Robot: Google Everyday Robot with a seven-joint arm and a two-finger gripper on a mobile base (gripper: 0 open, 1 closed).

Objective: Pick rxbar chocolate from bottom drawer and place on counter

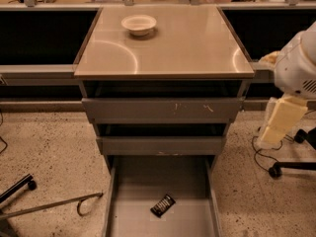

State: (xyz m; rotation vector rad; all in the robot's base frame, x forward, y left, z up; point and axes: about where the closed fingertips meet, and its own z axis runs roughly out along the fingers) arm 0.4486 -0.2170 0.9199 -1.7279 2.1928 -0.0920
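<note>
The rxbar chocolate (163, 205), a small black bar, lies slantwise on the grey floor of the bottom drawer (143, 179), which is pulled open toward me. The counter (187, 46) is the glossy beige top of the cabinet. My gripper (279, 122) hangs at the right edge of the view, beside the cabinet at the height of the upper drawers. It is well above and to the right of the bar and holds nothing that I can see.
A white bowl (138, 23) stands at the back left of the counter. Two shallower grey drawers (160, 110) sit slightly open above the bottom one. A chair base with castors (286, 168) and cables are on the floor at right. A metal bar (54, 206) lies at left.
</note>
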